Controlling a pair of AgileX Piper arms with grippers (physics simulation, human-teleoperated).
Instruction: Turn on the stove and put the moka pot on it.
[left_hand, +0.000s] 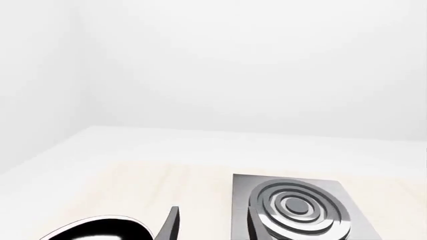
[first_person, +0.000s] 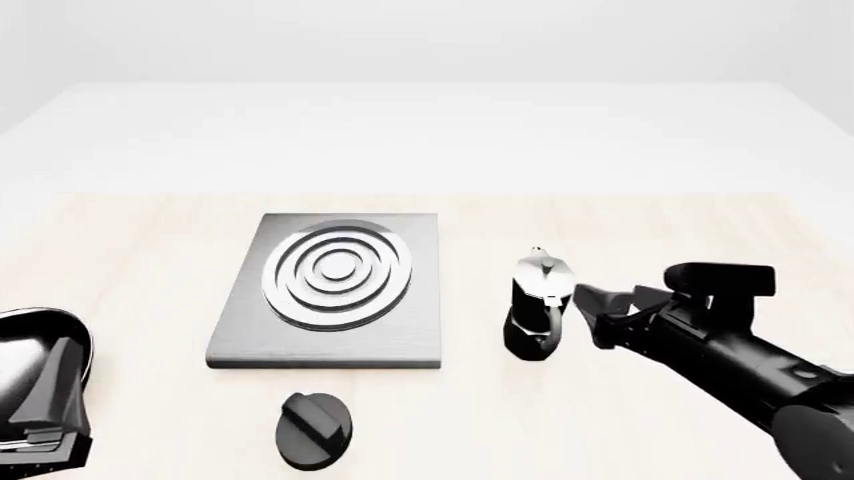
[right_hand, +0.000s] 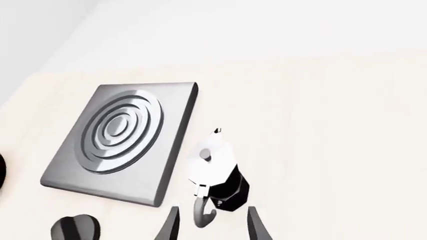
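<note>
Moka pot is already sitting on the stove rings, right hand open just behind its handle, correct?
Not quite. The moka pot stands on the table beside the stove, not on its rings; the front view shows it. The right hand is open behind the handle.

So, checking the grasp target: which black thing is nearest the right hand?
The moka pot, the only one with a silver top; its handle faces the right hand.

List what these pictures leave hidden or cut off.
- Left gripper: front view's edge cuts it; jaws unreadable.
- Glossy black bowl: partly behind that gripper, clipped in the left wrist view.
- Knob: cropped in the right wrist view.
- Moka pot handle: outside the left wrist view.
</note>
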